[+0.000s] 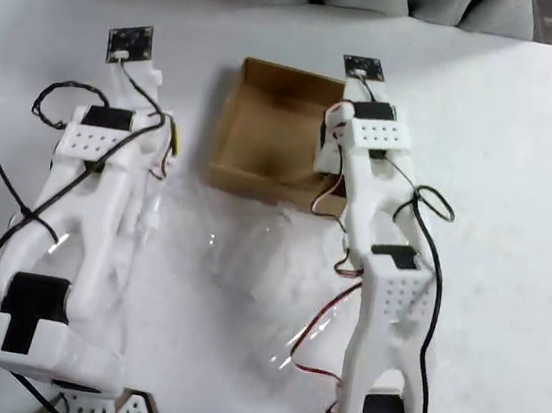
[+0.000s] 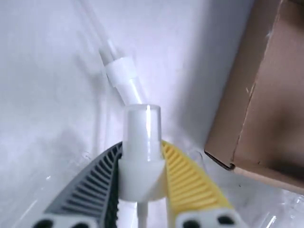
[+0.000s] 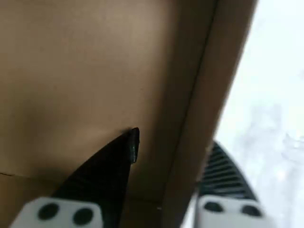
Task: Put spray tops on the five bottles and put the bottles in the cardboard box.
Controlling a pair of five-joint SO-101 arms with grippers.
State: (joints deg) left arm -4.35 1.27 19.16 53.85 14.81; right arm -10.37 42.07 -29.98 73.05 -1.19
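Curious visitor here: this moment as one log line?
left gripper: shut on spray top | right gripper: open, straddling cardboard box wall

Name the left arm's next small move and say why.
Probably swing the left tool, shut on a spray top, toward the clear shapes on the table before the cardboard box, which may be bottles. The top sits on no bottle yet, and the right tool stands open astride the box wall.

The box is sitting far in the middle, beyond the clear shapes. The right arm is leaning over its right wall. The table is lying open on the right.
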